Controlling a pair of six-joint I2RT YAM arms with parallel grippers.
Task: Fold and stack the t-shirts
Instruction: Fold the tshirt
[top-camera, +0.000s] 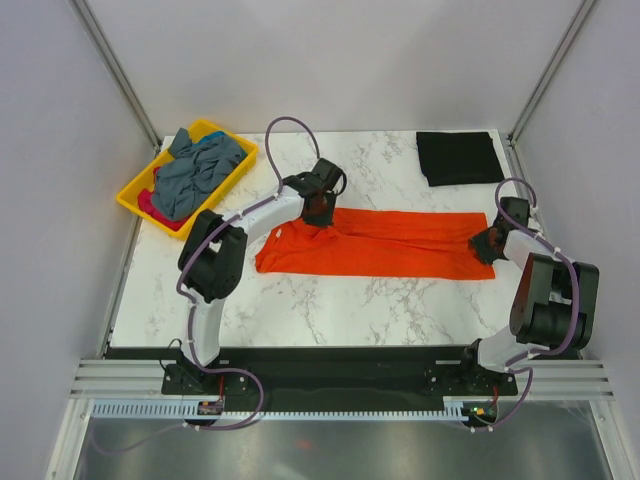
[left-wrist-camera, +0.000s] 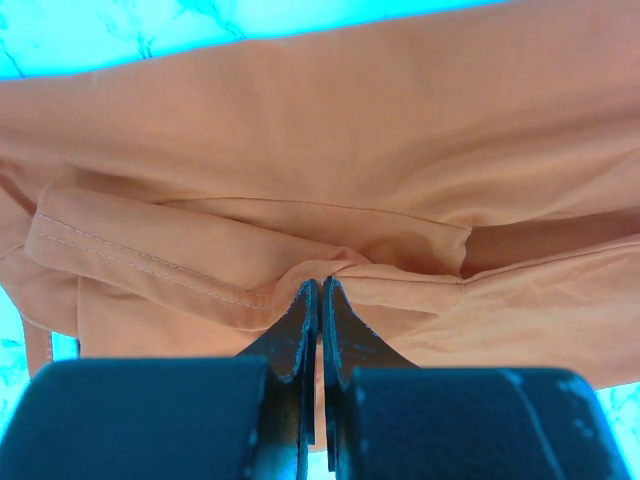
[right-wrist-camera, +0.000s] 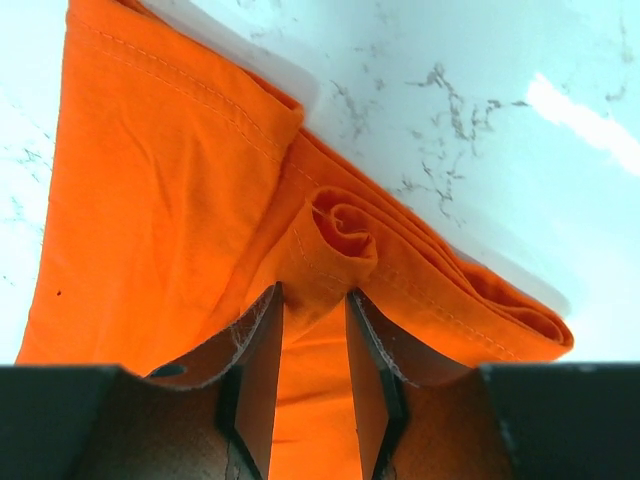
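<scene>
Nearest, the 2 arm bases (top-camera: 200, 378) sit at the marble table's (top-camera: 330, 300) front edge. At far left a yellow tray (top-camera: 150, 218) holds crumpled grey-blue t-shirts (top-camera: 195, 170). The left gripper (top-camera: 318, 208) is clamped tight on a bunched hem of the orange t-shirt (top-camera: 400, 245), a long band across mid-table. At its right end the right gripper (top-camera: 485, 245) pinches a rolled fold between half-closed jaws, and 1 folded black t-shirt (top-camera: 458, 157) lies back right.

the orange t-shirt (top-camera: 380, 243) is soft matt cloth, fine-knit, with stitched hems. my table (top-camera: 340, 300) is smooth white marble-look with a faint gloss. the yellow tray (top-camera: 135, 195) looks like shiny plastic. my left claw (left-wrist-camera: 320, 292) is matt black, scuffed and rough along its edges.
</scene>
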